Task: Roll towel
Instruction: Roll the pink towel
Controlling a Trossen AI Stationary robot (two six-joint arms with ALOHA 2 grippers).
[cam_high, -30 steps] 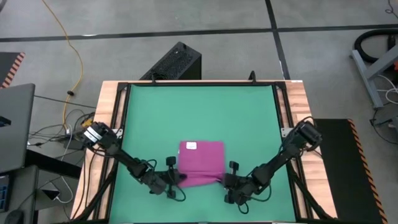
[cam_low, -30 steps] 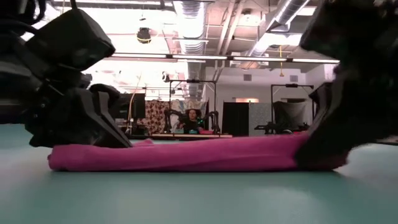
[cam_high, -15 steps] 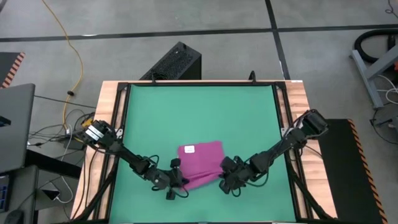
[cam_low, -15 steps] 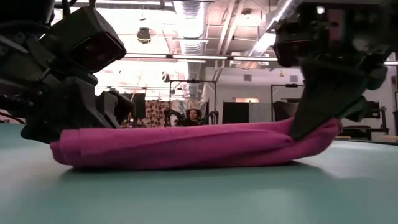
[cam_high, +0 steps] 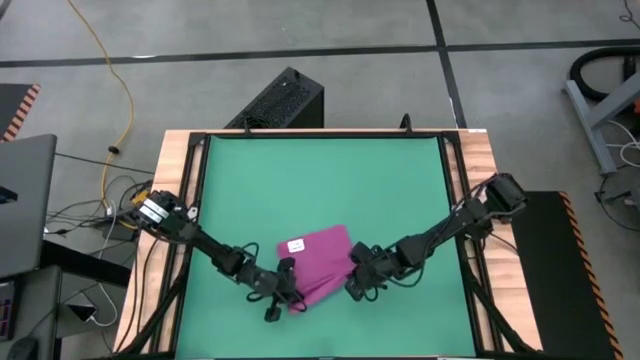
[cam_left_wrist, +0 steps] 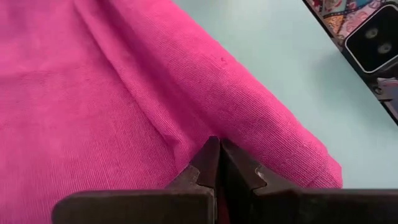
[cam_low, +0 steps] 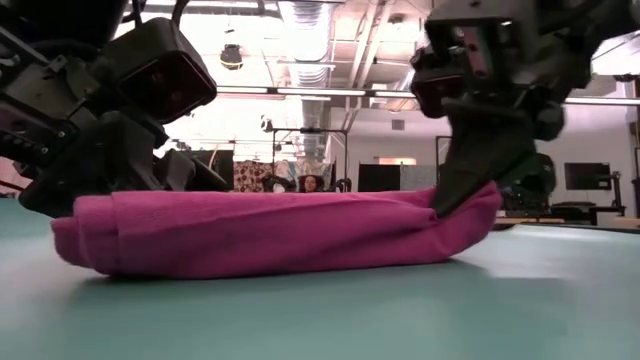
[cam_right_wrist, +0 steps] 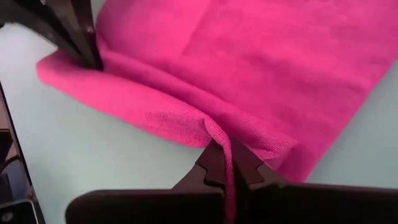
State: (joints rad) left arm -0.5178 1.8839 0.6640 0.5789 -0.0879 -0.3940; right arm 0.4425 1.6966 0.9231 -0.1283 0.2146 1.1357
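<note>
The magenta towel lies on the green mat, its white tag up at the far left corner. Its near edge is rolled over into a thick fold that rests on the mat. My left gripper is shut at the roll's left end and my right gripper is shut at its right end. Both come in low from the left and right sides. The left wrist view shows the shut fingers on the cloth, and the right wrist view shows the same. My left gripper pinches a crease of the rolled edge near the towel's left end between its two fingers, slanting down from the far left. The roll lies on the mat there. My right gripper pinches a raised fold of the rolled edge at the towel's right end, slanting down from the far right. That end is lifted a little off the mat; the cloth is slack.
The green mat stretches to the far side of the towel inside a wooden frame. A black box stands beyond the far edge. Beyond the table, the low view shows a room with a person far off.
My right gripper has moved a little toward the far edge and my left a little toward the near side, both staying shut on the towel's near edge. The roll has grown thicker, the flat part is about as long as before, and the towel now lies slanted with its tag corner nearer.
</note>
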